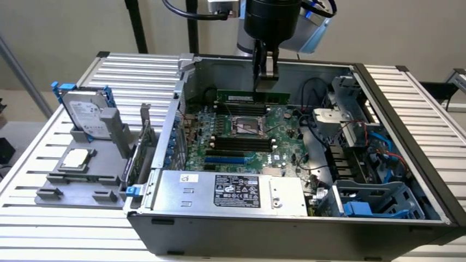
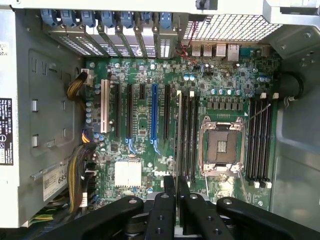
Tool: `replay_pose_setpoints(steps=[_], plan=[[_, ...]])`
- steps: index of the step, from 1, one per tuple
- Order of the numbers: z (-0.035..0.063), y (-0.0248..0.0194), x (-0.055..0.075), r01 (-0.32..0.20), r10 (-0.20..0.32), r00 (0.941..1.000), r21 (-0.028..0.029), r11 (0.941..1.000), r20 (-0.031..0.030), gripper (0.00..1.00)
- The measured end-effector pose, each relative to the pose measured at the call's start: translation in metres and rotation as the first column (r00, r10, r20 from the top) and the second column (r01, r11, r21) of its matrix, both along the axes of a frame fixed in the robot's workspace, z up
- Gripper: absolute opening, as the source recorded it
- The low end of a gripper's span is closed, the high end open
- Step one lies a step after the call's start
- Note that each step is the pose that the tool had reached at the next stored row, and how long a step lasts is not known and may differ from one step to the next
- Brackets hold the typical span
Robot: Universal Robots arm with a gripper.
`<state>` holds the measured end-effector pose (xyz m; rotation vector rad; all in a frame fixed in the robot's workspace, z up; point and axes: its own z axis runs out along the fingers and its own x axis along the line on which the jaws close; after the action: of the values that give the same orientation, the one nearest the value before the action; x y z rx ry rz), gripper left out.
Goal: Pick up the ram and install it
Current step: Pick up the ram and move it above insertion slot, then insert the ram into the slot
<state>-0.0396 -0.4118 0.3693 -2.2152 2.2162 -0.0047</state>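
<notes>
Pinches the ram point(image 1: 252, 97) in the claw point(image 1: 266, 86), with fingers pressed tight on the stick's top edge near its middle. Holds it up in the air inside the open computer case point(image 1: 218, 240), above the motherboard point(image 1: 280, 117) and toward the case wall on the arm's side. Not seated, not touching any slot. Hangs straight below the claw, so nothing to reach for: already in hand. Carries the long axis level, running between the exterior view's left and right.

From the wrist view, shows the ram point(image 2: 178, 130) edge-on, a thin line rising out of the claw point(image 2: 177, 189). Lies parallel to the black memory slots point(image 2: 191, 135), just beside the bank next to the empty processor socket point(image 2: 222, 145). Looks like a matched heading, stick to slot. Cannot tell whether squarely over one slot or a touch off to the side.

Sits well apart from the hard drive point(image 1: 84, 112) and the silver chip point(image 1: 75, 158), both on the grey holder point(image 1: 80, 188) by the counter point(image 1: 415, 109) edge on the exterior view's left.
</notes>
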Motion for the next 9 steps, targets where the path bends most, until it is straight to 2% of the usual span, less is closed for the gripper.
replay_pose_setpoints(steps=[9], plan=[[0.0000, 0.0000, 0.0000, 0.000, 0.000, 1.0000, -0.0001, 1.0000, 0.0000, 0.14]])
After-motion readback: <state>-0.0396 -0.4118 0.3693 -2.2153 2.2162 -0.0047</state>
